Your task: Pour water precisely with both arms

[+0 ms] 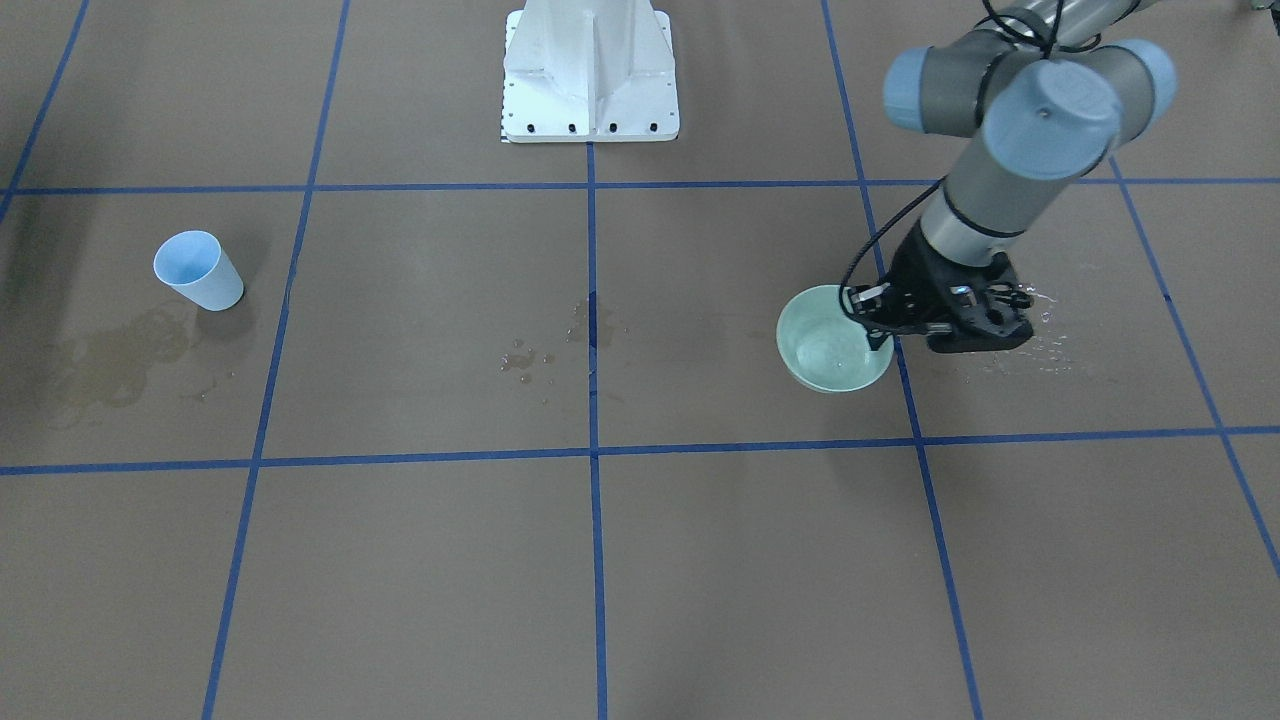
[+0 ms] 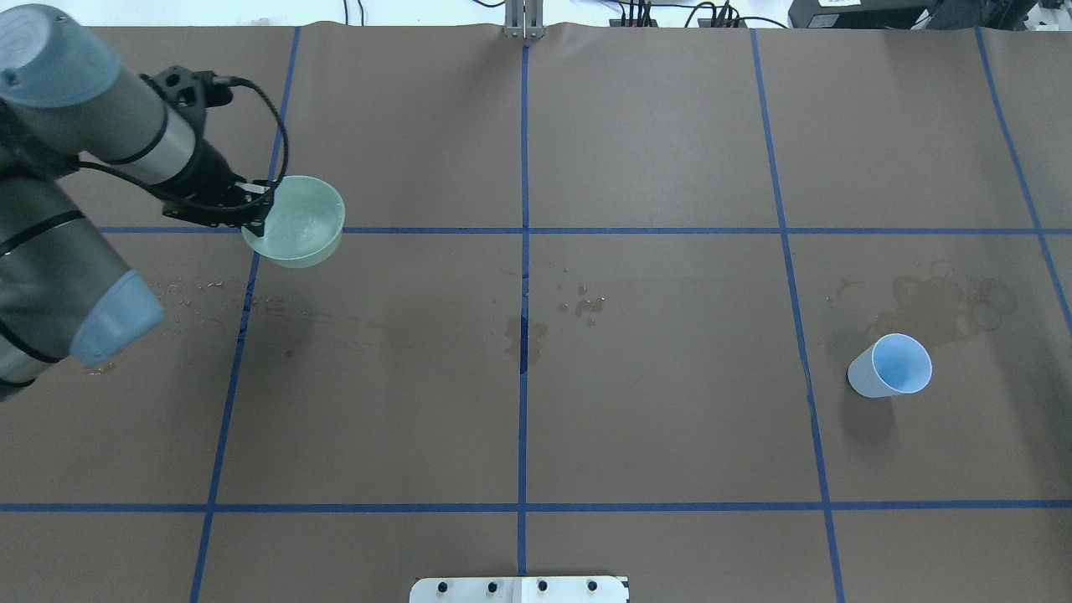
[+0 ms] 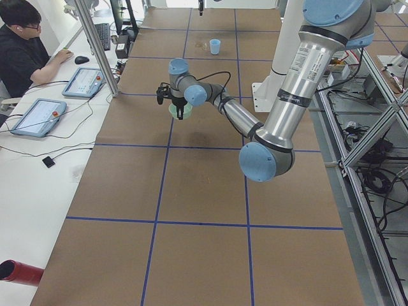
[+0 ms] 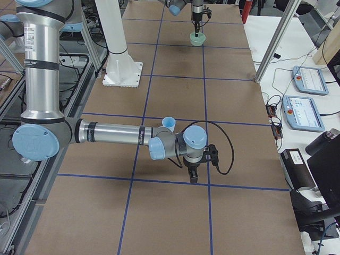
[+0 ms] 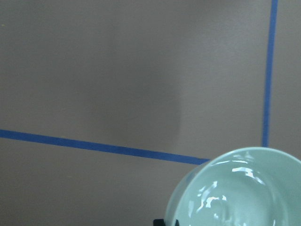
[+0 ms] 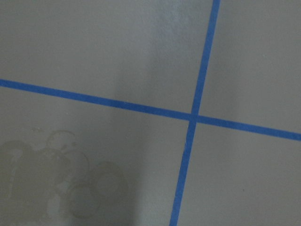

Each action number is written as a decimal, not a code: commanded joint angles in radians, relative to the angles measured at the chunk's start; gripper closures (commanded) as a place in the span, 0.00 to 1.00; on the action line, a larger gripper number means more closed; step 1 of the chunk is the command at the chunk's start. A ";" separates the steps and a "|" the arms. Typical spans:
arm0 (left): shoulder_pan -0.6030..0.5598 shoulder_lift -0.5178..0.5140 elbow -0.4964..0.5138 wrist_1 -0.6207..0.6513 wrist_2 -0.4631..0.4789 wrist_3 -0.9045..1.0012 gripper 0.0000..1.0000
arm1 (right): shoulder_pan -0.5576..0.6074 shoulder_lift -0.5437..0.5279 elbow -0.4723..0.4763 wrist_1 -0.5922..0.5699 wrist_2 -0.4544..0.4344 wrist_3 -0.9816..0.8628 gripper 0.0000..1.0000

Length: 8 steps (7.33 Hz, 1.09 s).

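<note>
My left gripper (image 1: pixel 880 320) is shut on the near rim of a pale green bowl (image 1: pixel 835 340), holding it level, slightly above the table, as the overhead view (image 2: pixel 255 209) also shows. The water (image 5: pixel 211 202) shows as a glossy shimmer inside the bowl (image 5: pixel 244 188). A light blue cup (image 2: pixel 892 366) stands alone on the table's right side, apparently empty. My right gripper (image 4: pixel 193 178) shows only in the exterior left and right views, pointing down beside the cup (image 4: pixel 169 122); I cannot tell whether it is open or shut.
The white pedestal (image 1: pixel 590 75) stands at the robot's edge of the table. Dried stains (image 2: pixel 942 301) lie beyond the cup and droplets (image 2: pixel 586 303) near the centre. An operator (image 3: pixel 22 44) with tablets sits at the far side.
</note>
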 commanded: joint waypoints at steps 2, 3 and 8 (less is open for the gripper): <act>-0.040 0.223 0.035 -0.245 -0.022 0.031 1.00 | 0.000 -0.003 0.007 0.004 -0.010 0.006 0.01; -0.040 0.272 0.052 -0.292 -0.024 0.046 1.00 | -0.001 0.002 0.007 0.004 -0.010 0.006 0.01; -0.059 0.595 0.116 -0.652 -0.073 0.171 1.00 | -0.003 0.011 0.010 0.004 -0.016 -0.001 0.01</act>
